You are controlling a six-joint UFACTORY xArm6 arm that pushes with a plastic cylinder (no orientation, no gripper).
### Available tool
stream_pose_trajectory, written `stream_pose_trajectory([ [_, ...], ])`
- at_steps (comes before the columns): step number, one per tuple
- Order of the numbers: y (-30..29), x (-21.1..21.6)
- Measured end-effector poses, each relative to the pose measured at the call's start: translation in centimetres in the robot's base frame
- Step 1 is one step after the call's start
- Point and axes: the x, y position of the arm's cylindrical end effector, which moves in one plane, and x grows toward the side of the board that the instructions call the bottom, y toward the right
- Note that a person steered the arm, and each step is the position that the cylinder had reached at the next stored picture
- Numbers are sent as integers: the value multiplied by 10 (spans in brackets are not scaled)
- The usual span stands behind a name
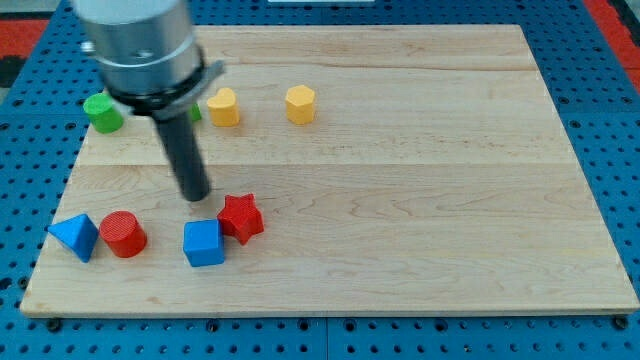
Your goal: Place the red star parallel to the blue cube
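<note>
Tip (195, 197) down on wooden board (420, 190) — bare rod, no jaws to open or close.
Just lower right: red star (241, 217), touching blue cube (204, 243) — directly below tip.

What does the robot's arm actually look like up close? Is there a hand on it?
No hand and no pincer. What shows is a wide, shiny silver-grey metal cylinder at the view's top left, with a dark collar under it. From that hangs a straight, smooth, dark rod, and my tip is simply its blunt lower end. I see no cables or markings in this view.
</note>
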Motion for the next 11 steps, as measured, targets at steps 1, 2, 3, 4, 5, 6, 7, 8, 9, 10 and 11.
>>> stream_pose_trajectory([
  [1, -22, 0],
  [2, -32, 12],
  [3, -28, 16],
  [4, -26, 16],
  [5, 21, 16],
  [6, 76, 28],
  [7, 103, 34],
  [8, 124, 32],
  [9, 124, 18],
  [10, 101, -3],
  [11, 49, -19],
])
